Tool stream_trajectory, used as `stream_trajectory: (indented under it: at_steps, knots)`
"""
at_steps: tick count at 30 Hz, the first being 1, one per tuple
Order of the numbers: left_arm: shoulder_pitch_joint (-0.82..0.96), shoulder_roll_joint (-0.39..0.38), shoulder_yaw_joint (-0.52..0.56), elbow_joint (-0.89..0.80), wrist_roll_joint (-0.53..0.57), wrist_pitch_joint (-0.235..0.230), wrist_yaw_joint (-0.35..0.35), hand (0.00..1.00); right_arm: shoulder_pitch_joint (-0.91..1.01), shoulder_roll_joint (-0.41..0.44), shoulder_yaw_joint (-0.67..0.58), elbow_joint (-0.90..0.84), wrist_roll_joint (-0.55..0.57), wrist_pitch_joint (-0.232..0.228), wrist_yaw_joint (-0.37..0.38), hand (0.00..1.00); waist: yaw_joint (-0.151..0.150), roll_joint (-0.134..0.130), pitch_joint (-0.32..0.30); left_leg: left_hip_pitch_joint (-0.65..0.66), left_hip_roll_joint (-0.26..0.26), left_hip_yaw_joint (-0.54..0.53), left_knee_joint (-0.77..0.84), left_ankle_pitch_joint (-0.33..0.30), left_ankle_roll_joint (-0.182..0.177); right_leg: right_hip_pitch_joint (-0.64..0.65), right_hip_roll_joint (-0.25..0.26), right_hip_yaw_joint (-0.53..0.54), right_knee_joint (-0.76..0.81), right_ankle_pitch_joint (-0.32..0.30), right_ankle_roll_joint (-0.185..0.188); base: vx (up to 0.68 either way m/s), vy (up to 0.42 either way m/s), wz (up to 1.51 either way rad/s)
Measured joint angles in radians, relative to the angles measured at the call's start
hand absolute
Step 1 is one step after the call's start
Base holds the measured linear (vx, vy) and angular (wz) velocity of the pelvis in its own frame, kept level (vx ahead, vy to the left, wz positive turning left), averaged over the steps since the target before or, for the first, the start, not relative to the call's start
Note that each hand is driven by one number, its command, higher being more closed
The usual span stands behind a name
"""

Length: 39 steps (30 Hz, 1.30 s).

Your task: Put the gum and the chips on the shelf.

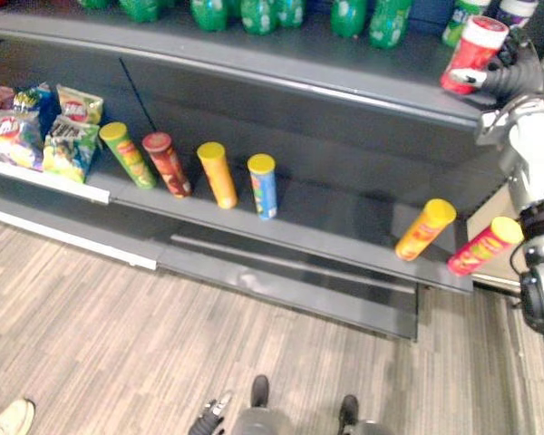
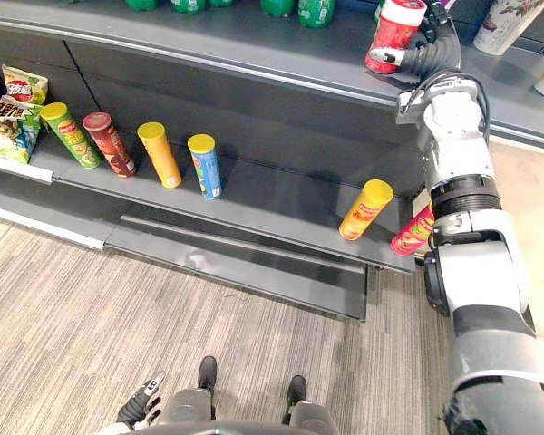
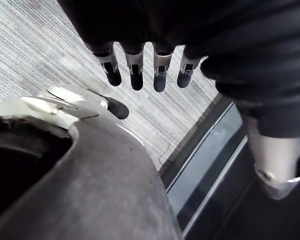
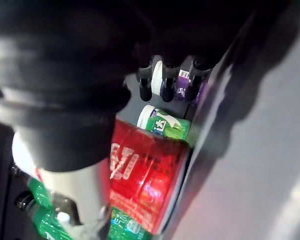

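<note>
A red gum tub (image 1: 470, 54) with a white lid stands tilted on the upper shelf (image 1: 254, 54) at its right end. My right hand (image 1: 512, 68) is open round it, the thumb lying across its side; the right wrist view shows the red tub (image 4: 145, 175) under the palm. Chip cans stand leaning on the lower shelf (image 1: 344, 227): green (image 1: 127, 154), dark red (image 1: 167, 164), yellow (image 1: 217, 174) and blue (image 1: 263, 186). Further right lean a yellow can (image 1: 426, 228) and a pink-red can (image 1: 483, 246) at the shelf's end. My left hand (image 3: 135, 75) hangs low over the floor, fingers straight.
Chip bags (image 1: 45, 131) are piled at the lower shelf's left end. Green bottles (image 1: 254, 14) line the back of the upper shelf. A green tub (image 4: 162, 125) and a purple one (image 4: 182, 87) stand just past the red tub. A person's shoe (image 1: 9, 419) shows at bottom left.
</note>
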Motion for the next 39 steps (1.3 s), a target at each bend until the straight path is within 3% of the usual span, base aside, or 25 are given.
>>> stream_trajectory:
  at_steps: [5,9,12,16,21,24,28,31,34,39]
  knots:
    - [0.001,0.000,0.000,0.001,0.000,0.001,0.001,0.00,0.000,0.000,-0.002,-0.005,0.045,-0.012,-0.032,0.00,-0.004,0.000,0.000,0.009,0.008,0.017,0.000,-0.002,-0.003,0.001,0.009,0.015,-0.006,0.004,-0.005,0.01,-0.015,-0.11]
    - [0.001,0.000,0.001,0.002,0.013,0.001,0.001,0.00,-0.016,0.000,-0.020,-0.075,0.088,-0.078,-0.064,0.00,-0.006,0.003,-0.002,0.027,0.017,0.024,0.000,-0.005,-0.007,0.018,0.018,0.018,-0.018,0.011,-0.012,0.02,-0.023,-0.08]
    - [0.001,0.000,0.002,0.003,0.020,0.000,-0.006,0.00,-0.061,0.002,-0.054,-0.252,0.114,-0.147,-0.094,0.00,-0.008,0.005,-0.004,0.039,0.030,0.038,0.000,-0.010,-0.013,0.025,0.030,0.026,-0.022,0.013,-0.016,0.00,-0.033,-0.12]
    - [0.004,0.000,0.001,0.005,0.017,-0.016,-0.032,0.00,-0.059,0.030,-0.070,-0.436,0.114,-0.167,-0.113,0.00,-0.015,0.006,-0.043,0.040,0.036,0.041,0.000,-0.014,-0.020,0.027,0.037,0.029,-0.027,0.013,-0.016,0.02,-0.019,-0.03]
    - [-0.005,-0.003,0.002,0.028,0.017,-0.050,-0.040,0.00,0.044,0.111,-0.073,-0.692,0.139,-0.154,-0.123,0.00,-0.023,0.000,-0.102,0.040,0.038,0.047,0.000,-0.017,-0.022,0.024,0.040,0.041,-0.027,0.010,-0.020,0.01,-0.005,-0.03]
    - [0.003,-0.006,0.016,0.046,0.018,-0.056,-0.037,0.00,0.215,0.219,-0.060,-0.898,0.202,-0.109,-0.085,0.00,-0.030,-0.006,-0.128,0.041,0.040,0.065,0.000,-0.023,-0.022,0.010,0.040,0.055,-0.015,0.007,-0.020,-0.01,0.001,-0.15]
    - [0.006,-0.014,0.041,0.080,0.019,-0.067,-0.022,0.00,0.527,0.369,0.099,-1.103,0.231,-0.019,-0.022,0.00,-0.041,-0.008,-0.131,0.053,0.040,0.079,0.000,-0.033,-0.020,0.010,0.040,0.076,-0.009,0.005,-0.017,-0.02,0.006,-0.12]
    - [0.021,-0.018,0.043,0.082,0.020,-0.095,0.011,0.00,0.754,0.434,0.261,-1.109,0.250,0.038,0.070,0.00,-0.041,-0.013,-0.138,0.057,0.040,0.093,0.000,-0.038,-0.020,0.004,0.040,0.091,-0.003,0.004,-0.017,0.00,0.006,-0.14]
    - [0.034,-0.018,0.041,0.082,0.020,-0.100,0.025,0.00,0.956,0.440,0.381,-1.074,0.308,0.072,0.180,0.00,-0.044,-0.022,-0.145,0.052,0.038,0.101,0.000,-0.038,-0.021,-0.010,0.040,0.103,0.002,0.004,-0.016,0.02,0.007,-0.08]
    - [0.044,-0.015,0.034,0.107,0.016,-0.100,0.028,0.00,1.175,0.439,0.405,-0.853,0.298,0.023,0.295,0.00,-0.067,-0.013,-0.154,0.056,0.031,0.119,0.000,-0.047,-0.017,-0.007,0.035,0.113,0.000,0.000,-0.021,0.01,0.012,-0.08]
